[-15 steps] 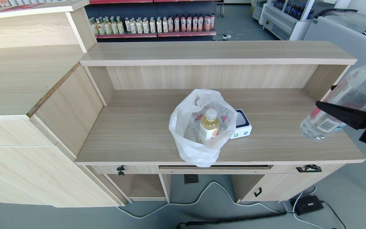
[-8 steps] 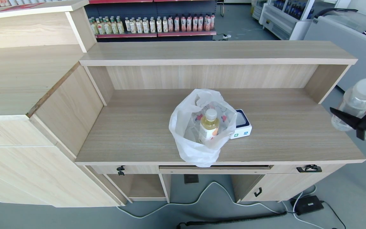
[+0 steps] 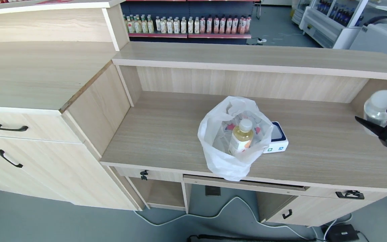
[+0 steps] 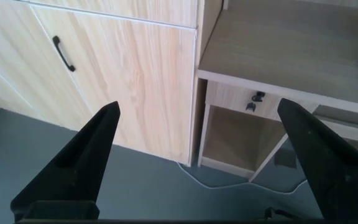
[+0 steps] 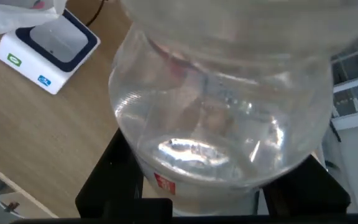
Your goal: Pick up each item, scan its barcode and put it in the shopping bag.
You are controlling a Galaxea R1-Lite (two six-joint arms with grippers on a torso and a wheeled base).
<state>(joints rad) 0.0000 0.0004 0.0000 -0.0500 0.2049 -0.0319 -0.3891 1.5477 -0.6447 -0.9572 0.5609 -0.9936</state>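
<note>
One counter bears bag; right end effector clasps bottle, left end effector spread.

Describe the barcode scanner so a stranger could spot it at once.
On the wooden counter's lower surface stands a white shopping bag. Just beside it, on the robot's right, sits the scanner: a small white box with a dark blue-framed top, the only boxy thing there.

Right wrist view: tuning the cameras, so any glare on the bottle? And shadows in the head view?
Right wrist view: bright white glints on the clear bottle, along its curved wall. Head view: even light, no hard shadow around the shopping bag on the counter.
</note>
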